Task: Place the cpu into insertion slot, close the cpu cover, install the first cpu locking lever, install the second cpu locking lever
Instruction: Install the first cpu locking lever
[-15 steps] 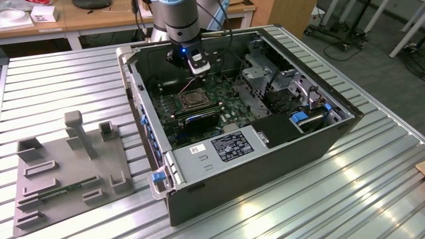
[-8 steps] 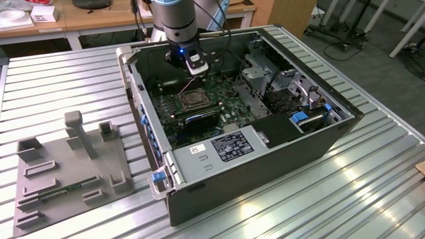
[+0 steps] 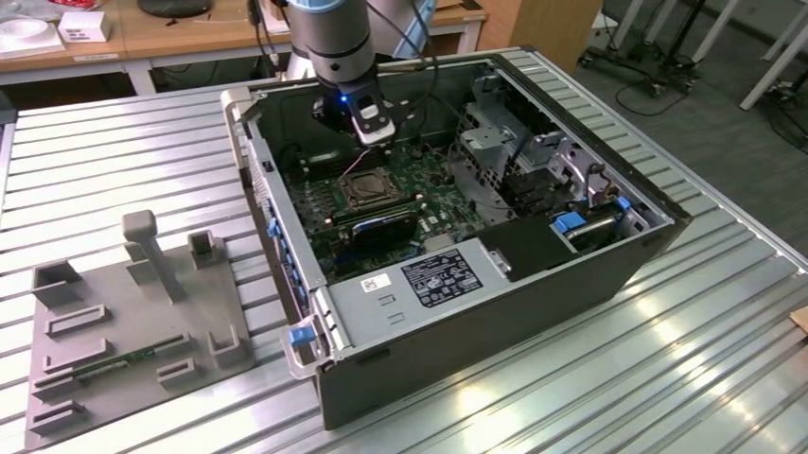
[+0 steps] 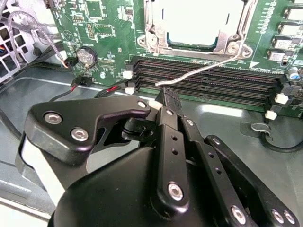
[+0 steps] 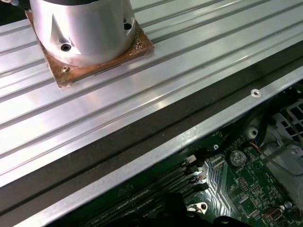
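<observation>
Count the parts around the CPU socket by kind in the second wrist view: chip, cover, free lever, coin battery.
Pale silvery square cpu: 1
Silvery metal cpu cover frame: 1
Thin silvery wire locking lever: 1
Round silvery coin battery: 1
Total: 4

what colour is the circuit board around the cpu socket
Green. The motherboard around the insertion slot shows best in the second wrist view.

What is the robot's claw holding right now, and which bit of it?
The gripper is pinched shut on the tip of a thin silvery locking lever, at its free end. The lever runs back to the cpu cover on the green board.
</observation>
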Controlling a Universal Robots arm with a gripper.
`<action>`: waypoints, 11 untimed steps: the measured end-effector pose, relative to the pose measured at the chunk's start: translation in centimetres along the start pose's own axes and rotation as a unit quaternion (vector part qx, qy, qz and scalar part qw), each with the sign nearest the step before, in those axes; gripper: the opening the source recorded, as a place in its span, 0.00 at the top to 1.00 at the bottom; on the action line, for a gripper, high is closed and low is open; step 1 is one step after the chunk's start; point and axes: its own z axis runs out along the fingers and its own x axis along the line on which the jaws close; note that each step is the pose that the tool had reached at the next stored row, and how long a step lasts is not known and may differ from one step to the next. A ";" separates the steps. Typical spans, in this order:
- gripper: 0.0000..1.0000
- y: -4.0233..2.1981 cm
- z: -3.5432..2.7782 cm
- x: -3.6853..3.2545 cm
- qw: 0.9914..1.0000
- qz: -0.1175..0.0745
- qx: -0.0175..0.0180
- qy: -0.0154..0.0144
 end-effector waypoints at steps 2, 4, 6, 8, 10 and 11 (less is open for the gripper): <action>0.89 -0.09 -0.03 0.08 1.000 0.000 0.000 -0.001; 0.89 -0.17 -0.01 0.18 1.000 -0.001 0.000 -0.002; 0.89 -0.26 0.07 0.25 1.000 -0.001 -0.001 -0.004; 0.89 -0.33 0.16 0.29 1.000 -0.002 -0.001 -0.004; 0.89 -0.41 0.26 0.34 1.000 -0.002 -0.001 -0.005; 0.89 -0.45 0.32 0.35 1.000 -0.002 0.000 -0.005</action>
